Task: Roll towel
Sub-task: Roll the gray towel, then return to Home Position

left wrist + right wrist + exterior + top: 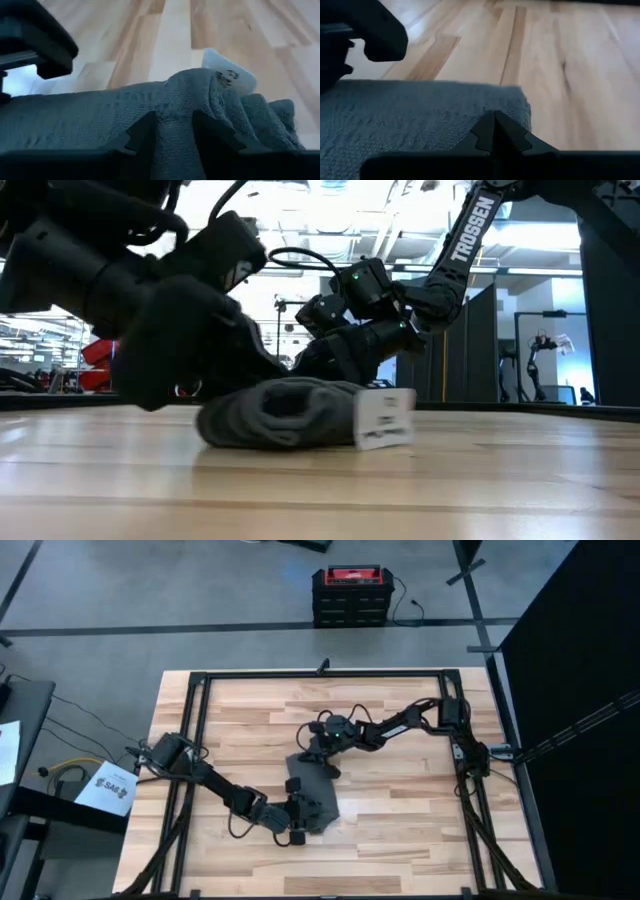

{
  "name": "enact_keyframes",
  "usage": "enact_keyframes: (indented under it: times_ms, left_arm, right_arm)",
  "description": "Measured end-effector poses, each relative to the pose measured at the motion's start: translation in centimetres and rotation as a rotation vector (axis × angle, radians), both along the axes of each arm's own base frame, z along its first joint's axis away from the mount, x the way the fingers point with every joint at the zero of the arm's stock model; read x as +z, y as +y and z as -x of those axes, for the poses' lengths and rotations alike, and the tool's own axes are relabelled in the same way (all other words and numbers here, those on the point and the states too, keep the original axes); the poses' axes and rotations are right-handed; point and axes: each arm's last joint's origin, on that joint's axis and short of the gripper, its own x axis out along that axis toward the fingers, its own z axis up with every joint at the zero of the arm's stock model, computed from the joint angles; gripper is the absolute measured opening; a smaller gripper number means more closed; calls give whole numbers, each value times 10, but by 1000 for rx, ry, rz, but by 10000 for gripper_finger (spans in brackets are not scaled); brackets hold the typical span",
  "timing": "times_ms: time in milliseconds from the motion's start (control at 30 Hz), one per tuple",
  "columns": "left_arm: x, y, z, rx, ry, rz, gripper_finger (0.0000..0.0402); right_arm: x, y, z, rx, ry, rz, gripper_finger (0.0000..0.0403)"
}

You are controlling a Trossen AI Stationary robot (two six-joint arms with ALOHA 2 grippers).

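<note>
The dark grey towel [314,795] lies bunched in a narrow strip near the table's middle, with a white label [385,418] at one end. In the low view it is a low rounded heap [280,415] on the wood. My left gripper [301,819] is at the towel's near end, shut on a bunched ridge of it. My right gripper [323,761] is at the towel's far end with its fingers shut, over a flat part [395,115] near a corner [520,96]. My left gripper pinches a raised fold of the towel [175,132] between its two fingers [142,135], several layers gathered together. The towel's bulk stays on the table, and the white label [227,75] shows just past the fold. My right gripper has its shut fingertips [495,131] low over the flat cloth near the towel's far corner. Whether they press on it or hold a layer, I cannot tell.
A black frame rail [200,680] runs around the wooden table top. A red and black case [350,590] stands on the floor beyond the far edge. Bare wood [420,825] lies to the towel's right and near side.
</note>
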Motion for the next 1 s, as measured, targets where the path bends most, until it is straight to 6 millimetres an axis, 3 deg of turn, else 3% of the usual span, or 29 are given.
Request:
enact_keyframes:
  times_ms: [167,300,433,600,800,900,1000]
  left_arm:
    - [-5,-7,-6,-2,4,-15,118]
    - [10,-8,1,-24,45,-50,118]
    - [43,-8,14,-19,68,-104,118]
    - [104,-16,37,-59,-44,-153,118]
    - [155,-24,81,32,-161,-234,118]
    - [161,-18,93,59,-187,-201,118]
    - [159,-2,93,37,-183,-155,118]
  right_arm:
    - [3,0,0,-9,-6,16,0]
    - [40,8,3,6,-66,100,0]
    - [92,38,23,25,-127,230,0]
    - [127,74,64,5,-112,267,0]
    - [131,129,108,-77,-20,308,0]
    - [134,147,125,-66,31,286,0]
    - [140,149,139,-68,47,246,0]
